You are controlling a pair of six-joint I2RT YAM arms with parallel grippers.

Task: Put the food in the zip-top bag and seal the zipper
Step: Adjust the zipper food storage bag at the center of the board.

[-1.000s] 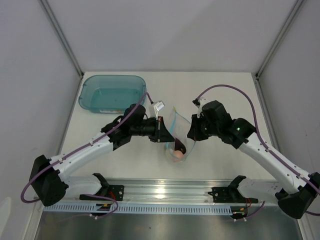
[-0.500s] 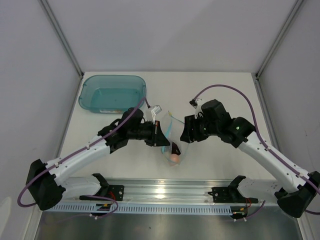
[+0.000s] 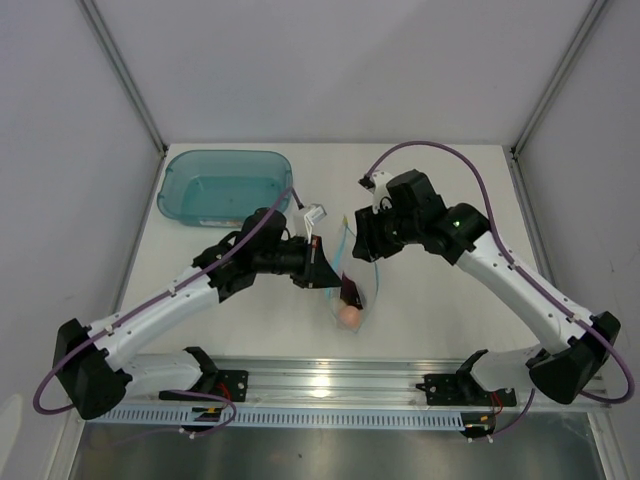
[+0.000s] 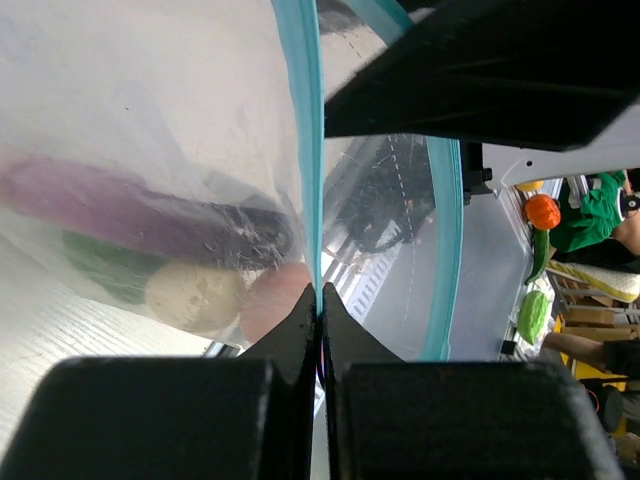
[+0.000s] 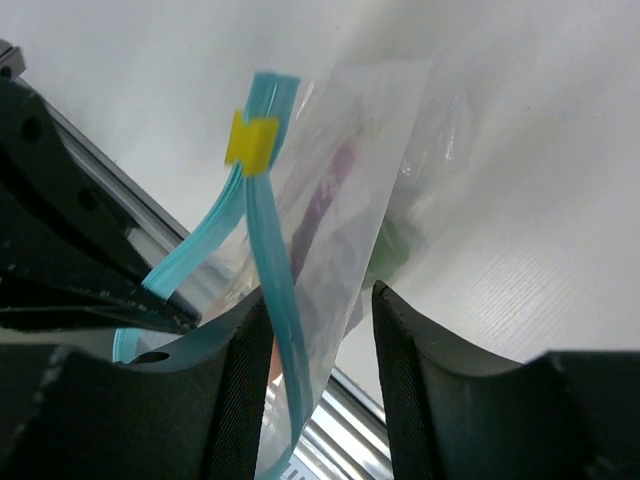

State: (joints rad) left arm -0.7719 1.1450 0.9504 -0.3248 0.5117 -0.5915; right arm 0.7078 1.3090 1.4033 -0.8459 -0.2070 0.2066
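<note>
The clear zip-top bag (image 3: 353, 265) hangs between my two grippers above the table. My left gripper (image 3: 326, 272) is shut on one lip of its light-blue zipper (image 4: 311, 150). Low in the bag lies the food: a purple eggplant (image 4: 150, 205), a green lump (image 4: 100, 265), a cream ball (image 4: 195, 297) and a pinkish ball (image 4: 275, 300). My right gripper (image 5: 320, 300) is open at the far end of the mouth. The zipper strip (image 5: 278, 300) and bag film pass between its fingers, close to the left finger (image 5: 240, 400). A yellow tab (image 5: 252, 140) marks the zipper's end.
A teal translucent tub (image 3: 225, 187) stands at the back left of the table. An aluminium rail (image 3: 330, 385) runs along the near edge between the arm bases. Grey walls close in both sides.
My right gripper has opened and shifted left and toward the back, to the far end of the bag's mouth. The left gripper stays shut on the zipper, and the bag hangs narrower.
</note>
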